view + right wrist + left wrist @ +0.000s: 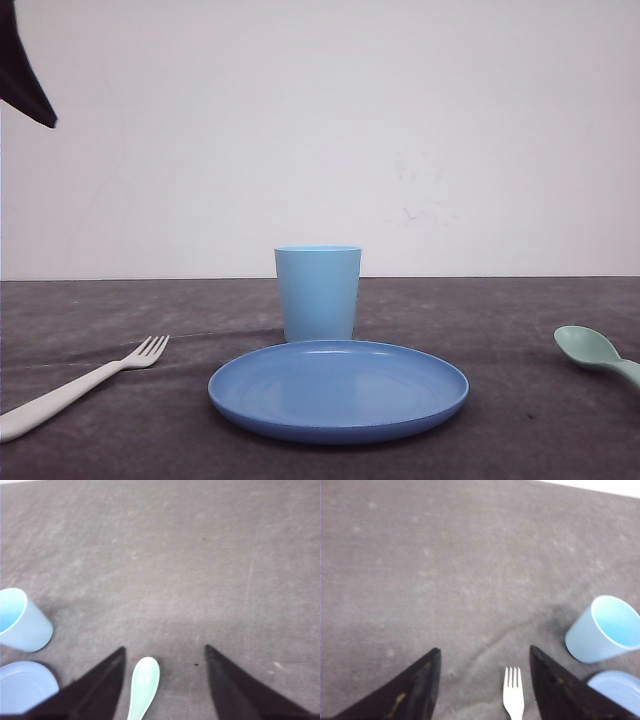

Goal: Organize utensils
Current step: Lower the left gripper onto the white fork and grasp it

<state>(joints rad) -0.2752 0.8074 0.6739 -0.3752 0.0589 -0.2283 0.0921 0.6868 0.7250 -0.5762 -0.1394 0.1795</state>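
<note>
the fork (75, 388) lies flat on the table (520, 420) at nine o'clock from the plate (338, 390), tines toward the cup (318, 292). the spoon (596, 353) lies at three o'clock from the plate. the left gripper (485, 655) hangs over the fork's tines, jaws wide; the right gripper (165, 652) over the spoon's bowl, jaws wide.

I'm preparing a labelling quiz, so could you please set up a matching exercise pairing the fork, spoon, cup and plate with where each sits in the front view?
Things:
1. fork
2. spoon
3. cup
4. plate

Places:
A. centre, behind the plate
B. far right, partly cut off by the edge
C. centre, nearest the camera
D. left, tines pointing toward the cup

Pairs: 1-D, 2-B, 3-A, 4-C
</note>
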